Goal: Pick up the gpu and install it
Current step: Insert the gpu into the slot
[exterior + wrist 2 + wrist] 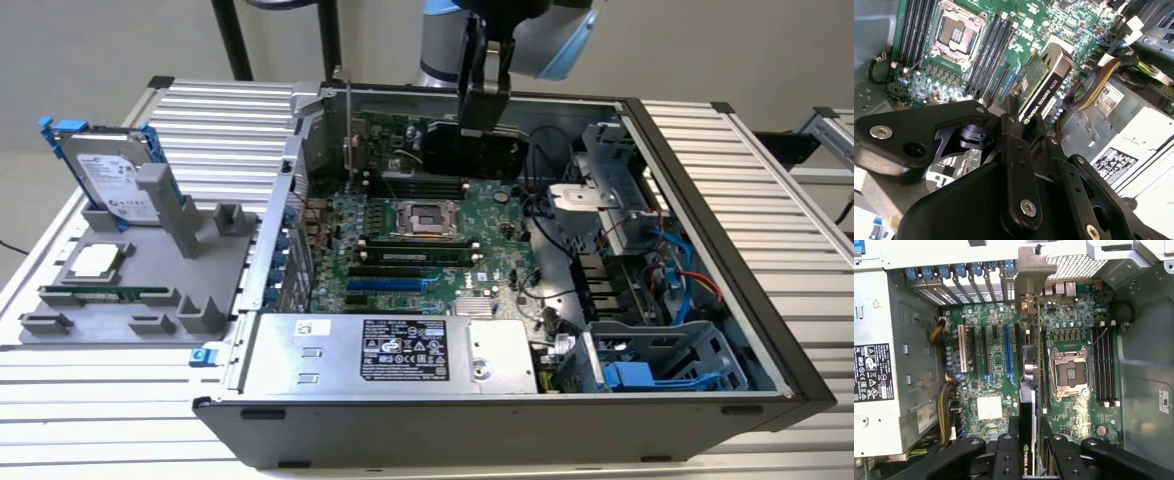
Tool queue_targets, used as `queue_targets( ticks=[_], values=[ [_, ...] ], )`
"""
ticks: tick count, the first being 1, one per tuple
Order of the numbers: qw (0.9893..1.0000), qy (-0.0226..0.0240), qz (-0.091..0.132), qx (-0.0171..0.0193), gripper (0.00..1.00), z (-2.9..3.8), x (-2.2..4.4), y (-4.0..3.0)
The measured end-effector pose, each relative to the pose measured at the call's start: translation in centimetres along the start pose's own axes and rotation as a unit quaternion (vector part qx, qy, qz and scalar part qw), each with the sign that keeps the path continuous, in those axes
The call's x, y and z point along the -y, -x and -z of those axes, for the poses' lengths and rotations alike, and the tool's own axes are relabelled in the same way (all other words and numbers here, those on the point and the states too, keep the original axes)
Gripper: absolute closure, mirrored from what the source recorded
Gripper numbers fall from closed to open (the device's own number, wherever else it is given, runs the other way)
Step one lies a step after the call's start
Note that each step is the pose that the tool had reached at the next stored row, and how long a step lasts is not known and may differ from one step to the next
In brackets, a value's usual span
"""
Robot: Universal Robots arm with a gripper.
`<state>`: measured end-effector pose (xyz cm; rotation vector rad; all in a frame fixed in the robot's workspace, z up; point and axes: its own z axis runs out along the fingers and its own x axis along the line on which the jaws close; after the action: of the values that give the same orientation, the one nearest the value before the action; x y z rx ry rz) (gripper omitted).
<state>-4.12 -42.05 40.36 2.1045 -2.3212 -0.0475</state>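
Pincer clamped on the gpu, one finger on each face at one end of the card, with the jaws drawn in only as far as the card's thickness allows. Card held on edge, hanging over the motherboard inside the open computer case. From the first wrist view it runs just beside the CPU socket, between the socket and the blue expansion slot, and its silver bracket points at the case's rear slot covers, past the socket. In the second wrist view the black cooler faces away from the socket, and the card's lower edge looks clear of the board, though exact clearance is hard to judge. My reading: pick-up done, card carried into the case and roughly lined up along the slots, seating not yet done. Farther from the socket, the power supply sits at the case's near wall. Outside the case, on the counter, a grey fixture carries the hard drive and the memory stick.
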Motion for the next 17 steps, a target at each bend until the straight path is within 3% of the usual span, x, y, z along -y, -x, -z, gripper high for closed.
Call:
queue_targets(
  ticks=[17],
  values=[
    [1.0, -0.0015, 0.003, -0.0008, 1.0, -1.29, 0.19, 0.03]
  ],
)
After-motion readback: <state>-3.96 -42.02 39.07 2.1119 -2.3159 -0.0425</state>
